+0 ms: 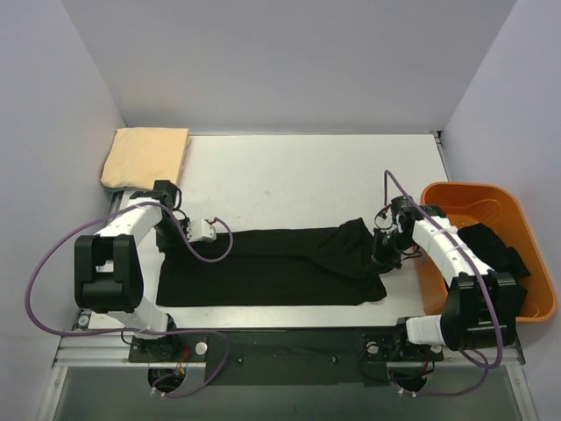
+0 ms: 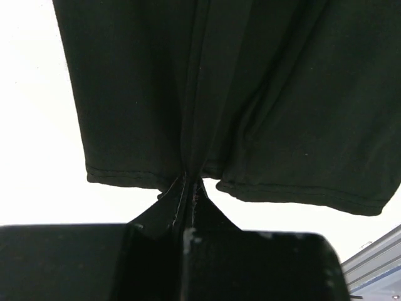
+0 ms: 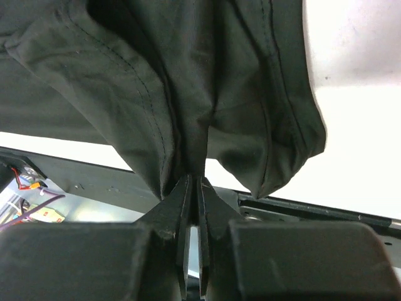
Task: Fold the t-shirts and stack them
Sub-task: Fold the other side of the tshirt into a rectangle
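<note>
A black t-shirt (image 1: 272,266) lies stretched across the near middle of the white table, folded lengthwise into a long band. My left gripper (image 1: 168,230) is shut on its left hem, which bunches between the jaws in the left wrist view (image 2: 191,179). My right gripper (image 1: 383,245) is shut on the shirt's right end, lifted a little; the cloth hangs in folds from the jaws in the right wrist view (image 3: 195,179). A folded pale yellow-tan t-shirt (image 1: 145,156) lies at the far left corner. Another black t-shirt (image 1: 493,246) lies in the orange bin.
The orange plastic bin (image 1: 526,263) stands at the right edge of the table, close beside my right arm. Grey walls close in the left, far and right sides. A metal rail (image 1: 289,338) runs along the near edge.
</note>
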Available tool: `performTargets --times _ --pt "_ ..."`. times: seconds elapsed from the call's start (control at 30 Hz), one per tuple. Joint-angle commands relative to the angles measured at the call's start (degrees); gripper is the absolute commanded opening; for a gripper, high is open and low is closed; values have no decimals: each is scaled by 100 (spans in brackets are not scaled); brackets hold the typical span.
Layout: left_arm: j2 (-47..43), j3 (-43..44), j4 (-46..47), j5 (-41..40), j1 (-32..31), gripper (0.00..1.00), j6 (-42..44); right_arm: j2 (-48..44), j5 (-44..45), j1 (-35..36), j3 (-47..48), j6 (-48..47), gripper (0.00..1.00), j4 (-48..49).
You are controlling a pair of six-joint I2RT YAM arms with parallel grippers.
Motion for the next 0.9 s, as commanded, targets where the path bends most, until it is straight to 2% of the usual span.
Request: performTargets --times 0.0,0.17,0.2,0.23,0.27,0.3,0.4,0.47,0.53,0.57,0.6,0.63,0.67,0.7,0.73,0.77,0.87 --pt "-8 63 8 -141 29 0 214 113 27 -23 103 95 0 76" --pt "53 71 52 -299 275 0 337 131 80 -32 77 -11 0 -82" --pt "89 98 -131 -300 284 22 355 131 54 -32 7 -20 0 -65" --pt "124 211 -272 -274 276 36 485 140 19 -23 -28 -20 0 -38" --pt "124 273 -569 -239 267 82 548 157 -43 -5 -107 6 0 23" --pt "115 422 -711 -108 258 87 679 192 -61 21 -134 67 0 119" --pt "-16 1071 -1186 358 127 89 689 289 -87 187 -283 208 0 330" --pt "36 1772 -1449 850 -216 89 391 386 -166 310 -380 357 0 585" --pt "115 2440 -1539 1246 -786 89 -267 491 -228 433 -468 481 0 814" --pt "159 2636 -1487 1543 -1319 87 -809 596 -271 452 -529 524 0 910" --pt "255 3003 -1391 1703 -1576 83 -1075 640 -289 434 -564 542 0 955" --pt "308 3120 -1068 2096 -2162 70 -1774 676 -289 408 -661 612 0 1033" --pt "448 3295 -882 2543 -2472 61 -2529 676 -307 338 -722 621 0 1078" --pt "554 3349 -480 2739 -2945 50 -2815 624 -298 277 -836 682 0 1182" --pt "738 3402 -284 3107 -3229 48 -3349 571 -263 180 -881 709 0 1227" --pt "870 3429 162 3224 -3684 47 -3615 527 -167 153 -933 727 0 1262" --pt "1431 3525 1288 3488 -4381 49 -4704 474 -78 118 -960 727 0 1350"
